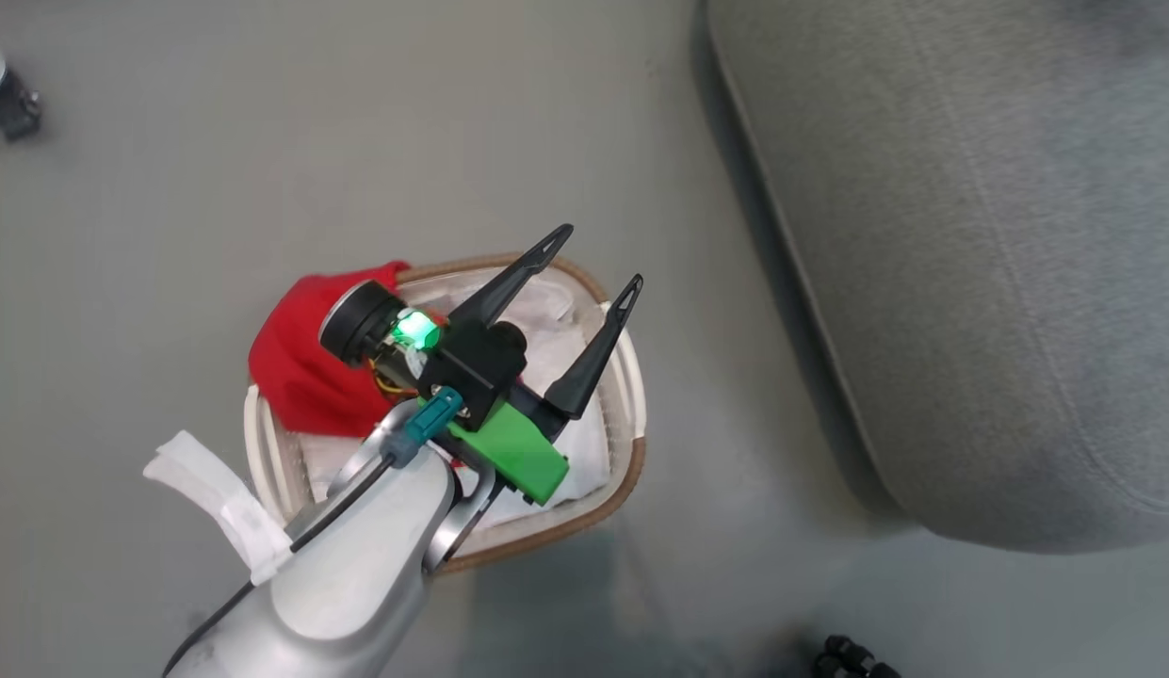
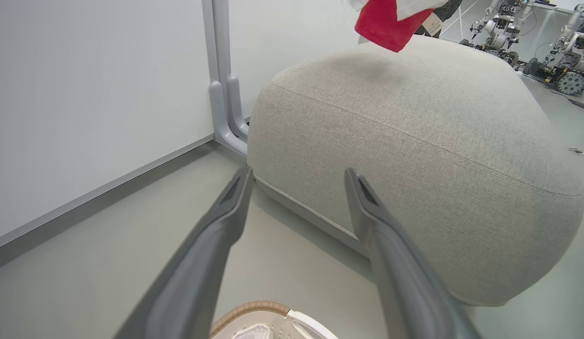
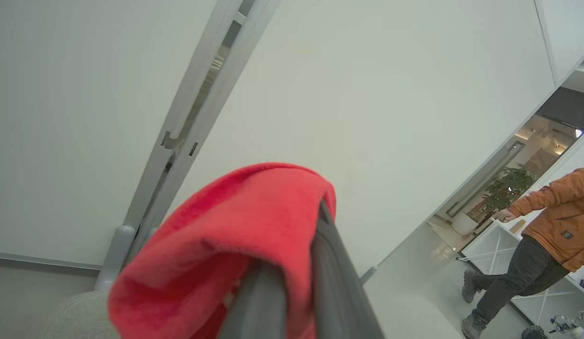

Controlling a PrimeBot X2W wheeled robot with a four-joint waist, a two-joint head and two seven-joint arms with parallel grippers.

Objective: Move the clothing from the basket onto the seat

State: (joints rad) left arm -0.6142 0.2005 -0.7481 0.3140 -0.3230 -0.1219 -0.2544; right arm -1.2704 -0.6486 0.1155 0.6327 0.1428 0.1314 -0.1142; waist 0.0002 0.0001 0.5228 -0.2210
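Clothing (image 1: 301,358) in two spots: one red piece down in the basket, one aloft. Largest by far, grey seat (image 1: 970,264): takes up 1 to 4 o'clock of the head view, rounded edge toward the basket, bare grey floor (image 1: 678,188) between them. Seen again across the centre of the left wrist view (image 2: 414,155), with a white wall panel (image 2: 94,94) at 9 o'clock. Next, basket (image 1: 633,414): stands on the floor just toward 7 o'clock of the head view's centre, brown rim, white liner (image 1: 579,452) inside, well apart from the seat. Red piece bunched at the basket's 10 o'clock side, spilling over the rim. Hanging garment (image 3: 216,235): red, draped over the right gripper (image 3: 296,268), fingers pressed together and pinching it. Shows too at 1 o'clock of the left wrist view (image 2: 381,23), over the seat's top, contact with the fabric unclear. Left gripper (image 1: 600,256): above the basket, fingers spread wide, nothing between them. Person in an orange jacket (image 3: 550,226) at 4 o'clock of the right wrist view.
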